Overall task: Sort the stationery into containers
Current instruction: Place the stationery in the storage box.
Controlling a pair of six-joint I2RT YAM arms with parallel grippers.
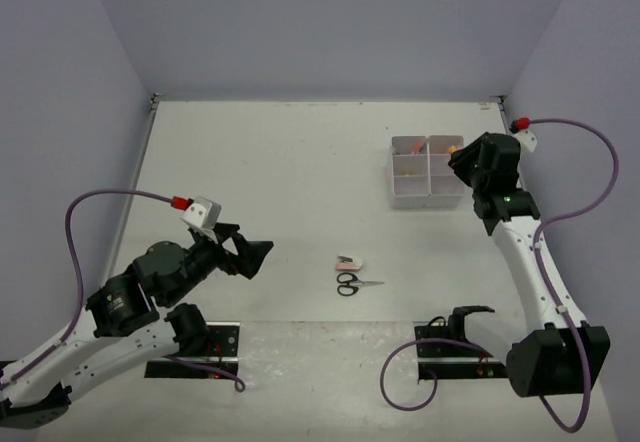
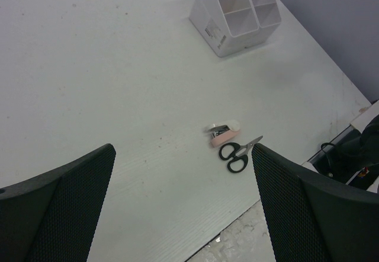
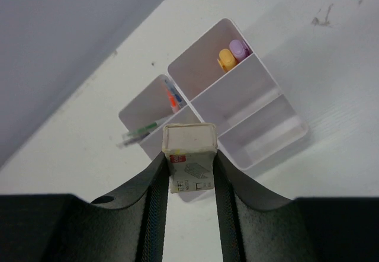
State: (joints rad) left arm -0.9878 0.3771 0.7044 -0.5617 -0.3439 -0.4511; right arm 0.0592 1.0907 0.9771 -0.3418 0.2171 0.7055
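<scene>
Eraser (image 3: 188, 140), blocky white, in ribbed tool (image 3: 188, 157)

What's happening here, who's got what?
The right gripper is shut on a small white eraser, held close to the white organiser box. Two highlighters and a couple of pens sit in its compartments. The left gripper is open and empty, pointed toward the black scissors and a small pink item, which lie side by side on the table.
</scene>
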